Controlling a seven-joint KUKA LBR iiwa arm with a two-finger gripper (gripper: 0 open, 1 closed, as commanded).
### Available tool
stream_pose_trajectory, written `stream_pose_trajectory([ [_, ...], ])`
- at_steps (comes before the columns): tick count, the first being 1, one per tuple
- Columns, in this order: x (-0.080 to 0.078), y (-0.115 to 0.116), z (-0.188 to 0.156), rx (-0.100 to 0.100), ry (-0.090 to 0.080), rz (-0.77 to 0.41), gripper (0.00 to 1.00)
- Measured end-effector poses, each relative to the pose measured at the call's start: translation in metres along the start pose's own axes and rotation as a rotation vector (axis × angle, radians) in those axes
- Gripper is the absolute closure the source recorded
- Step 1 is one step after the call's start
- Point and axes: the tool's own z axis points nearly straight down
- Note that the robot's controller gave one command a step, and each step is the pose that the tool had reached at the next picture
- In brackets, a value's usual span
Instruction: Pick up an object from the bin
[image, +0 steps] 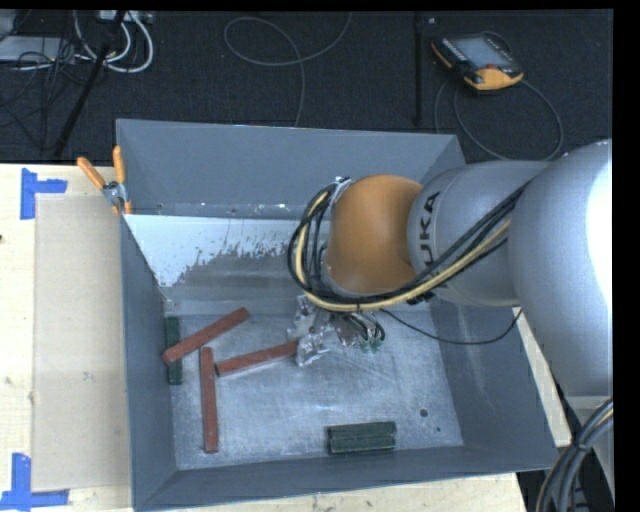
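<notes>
Gripper (308, 347), as we are reading it, is hanging mid-floor in the bin (450, 390) at the right end of a reddish-brown stick (255, 361) whose long axis is running off toward the left wall, and we are failing to tell whether that tool is spread or closed.

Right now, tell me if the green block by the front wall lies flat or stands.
Flat: the green block lies lengthwise on the bin floor.
</notes>
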Motion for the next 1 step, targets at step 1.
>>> stream_pose_trajectory([
  [1, 0.0006, -0.0176, -0.1931, 0.001, 0.004, -0.048, 1.00],
])
